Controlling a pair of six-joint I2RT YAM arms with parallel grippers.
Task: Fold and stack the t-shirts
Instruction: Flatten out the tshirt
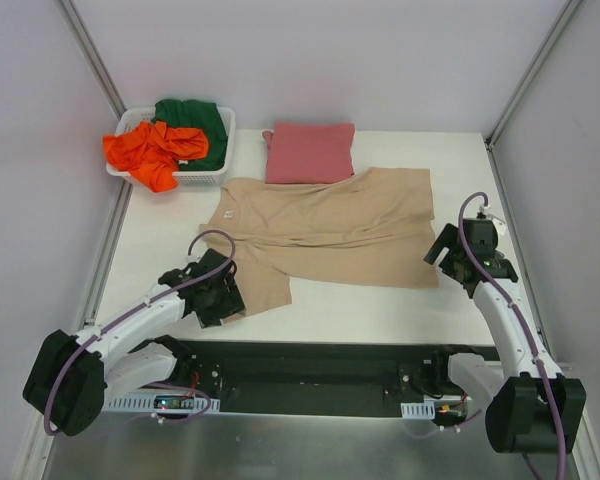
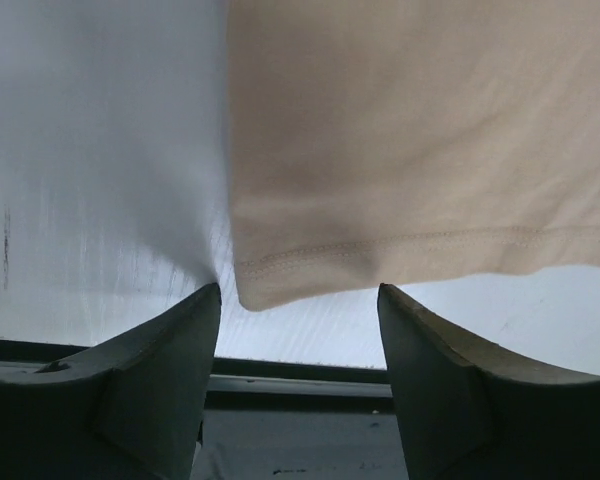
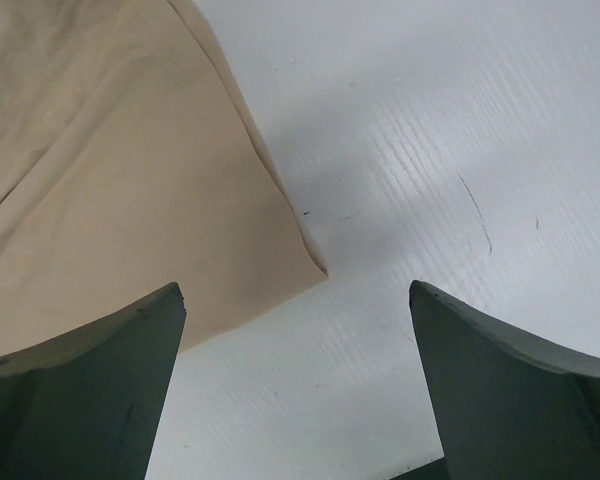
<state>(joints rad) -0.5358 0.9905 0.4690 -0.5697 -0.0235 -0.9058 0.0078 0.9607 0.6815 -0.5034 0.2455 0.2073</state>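
Top external, 4 t-shirts (image 1: pixel 330 225), 1 basket (image 1: pixel 202 178) w/ 2

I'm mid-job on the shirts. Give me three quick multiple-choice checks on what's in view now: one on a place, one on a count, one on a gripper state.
1. Where is the folded pinkish-red shirt?
A. In the basket
B. On the table, just beyond the tan shirt
C. Under the tan shirt

2. How many shirts does the basket hold?
A. Two
B. None
C. Four

3. The left gripper is:
A. shut on cloth
B. shut on nothing
C. open at the tan shirt's corner

Answers:
1. B: it lies flat at the tan shirt's far edge.
2. A: only the orange shirt and the dark green shirt show there.
3. C: the left wrist view shows a wide gap between the fingers.
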